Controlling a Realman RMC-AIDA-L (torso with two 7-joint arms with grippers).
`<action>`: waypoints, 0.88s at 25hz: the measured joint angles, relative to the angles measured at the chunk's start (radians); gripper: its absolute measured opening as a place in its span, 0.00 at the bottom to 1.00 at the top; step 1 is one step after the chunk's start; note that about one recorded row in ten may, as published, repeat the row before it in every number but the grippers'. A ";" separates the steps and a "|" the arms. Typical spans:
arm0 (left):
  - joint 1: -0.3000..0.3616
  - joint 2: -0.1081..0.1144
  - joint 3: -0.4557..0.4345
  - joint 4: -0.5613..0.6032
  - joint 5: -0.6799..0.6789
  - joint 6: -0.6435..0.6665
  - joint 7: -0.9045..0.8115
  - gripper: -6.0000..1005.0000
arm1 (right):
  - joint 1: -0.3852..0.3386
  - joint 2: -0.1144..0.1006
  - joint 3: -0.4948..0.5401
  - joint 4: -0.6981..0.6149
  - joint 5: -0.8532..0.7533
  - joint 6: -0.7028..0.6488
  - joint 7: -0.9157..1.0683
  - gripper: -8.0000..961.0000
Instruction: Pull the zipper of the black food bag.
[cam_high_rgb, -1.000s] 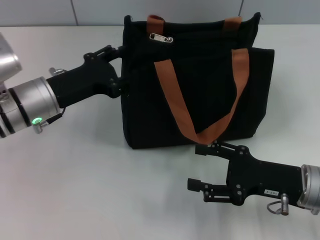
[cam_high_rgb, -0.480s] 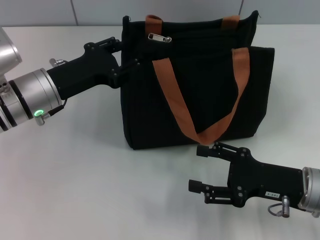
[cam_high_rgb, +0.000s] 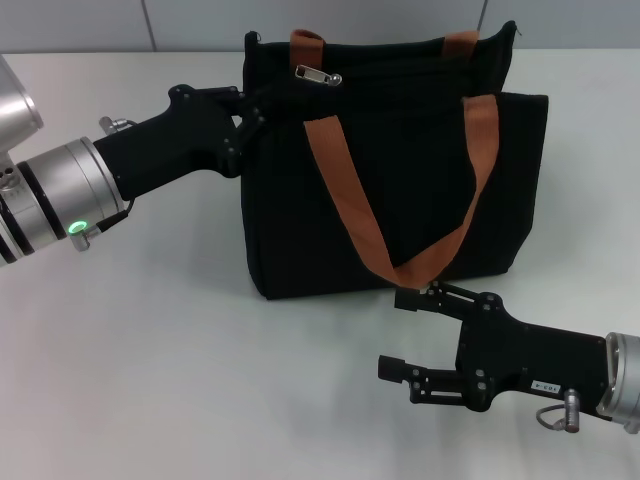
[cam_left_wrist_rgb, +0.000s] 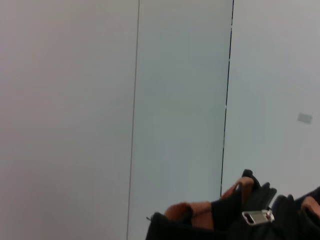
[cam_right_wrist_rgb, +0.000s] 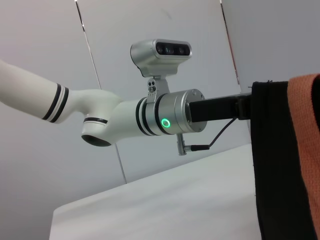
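Left gripper (cam_high_rgb: 252, 112): sitting at the upper left corner of the black food bag (cam_high_rgb: 400, 230), its black fingers lying against the bag's side seam just below the top edge; over the last second it has been climbing from lower on that side and pushing inward toward the top. Its fingers are nearly closed and still closing, dark metal merging with dark fabric. It is not yet touching the zipper (cam_high_rgb: 320, 74). The zipper: small silver pull tab lying flat on the black track along the bag's top edge, near the left end, just beside the rear orange-brown strap (cam_high_rgb: 306, 40) and a short way right of the left gripper; the left wrist view is showing the same tab (cam_left_wrist_rgb: 257, 216) low and ahead of that arm. The tab is holding the same spot throughout, so the pull is judged not yet begun and the arm to be closing on the tab. Black food bag: standing upright on the white table (cam_high_rgb: 150, 350), the front strap (cam_high_rgb: 400, 200) hanging in a loop down its face. Right gripper (cam_high_rgb: 398, 333): lying low on the table in front of the bag's lower right portion, fingers spread apart and holding nothing, the upper finger just under the bottom of the strap loop; it is barely shifting over the same second and is judged idle.
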 joint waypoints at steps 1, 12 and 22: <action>0.000 0.000 0.000 -0.002 -0.016 0.000 0.000 0.15 | -0.001 0.000 0.003 0.000 0.001 0.000 0.000 0.87; -0.006 0.000 0.006 -0.001 -0.028 0.008 0.000 0.04 | -0.002 0.001 0.007 0.002 0.012 -0.009 0.000 0.87; -0.036 0.000 0.038 -0.012 -0.114 0.065 0.002 0.04 | -0.017 0.000 0.010 0.039 0.221 -0.045 0.003 0.87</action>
